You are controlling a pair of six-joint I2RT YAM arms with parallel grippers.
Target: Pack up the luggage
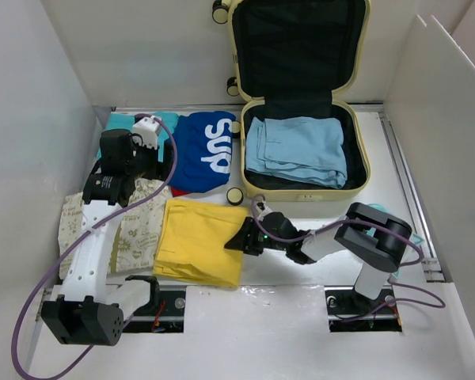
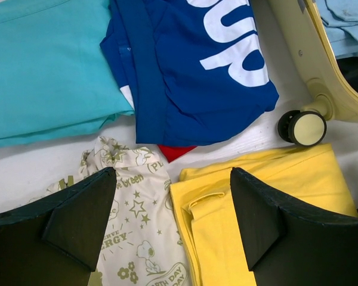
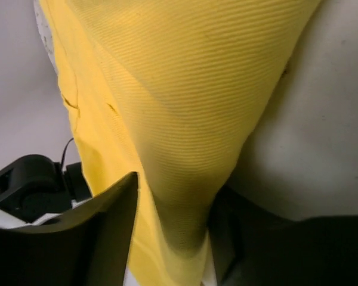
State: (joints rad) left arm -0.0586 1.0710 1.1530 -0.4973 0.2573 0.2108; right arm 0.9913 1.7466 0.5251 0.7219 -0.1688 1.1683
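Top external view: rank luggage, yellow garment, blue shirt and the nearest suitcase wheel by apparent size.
1. luggage, by far the largest
2. yellow garment
3. blue shirt, clearly smaller than the yellow one
4. wheel, the smallest

Left hand (image 2: 172,196) wide open, aloft; right hand (image 3: 174,208) low, closing on yellow garment (image 3: 185,89).

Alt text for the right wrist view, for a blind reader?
The right gripper is closing on a fold of the yellow garment between its black fingers, the fabric fanning out upward across the frame. Pale table shows to the right.
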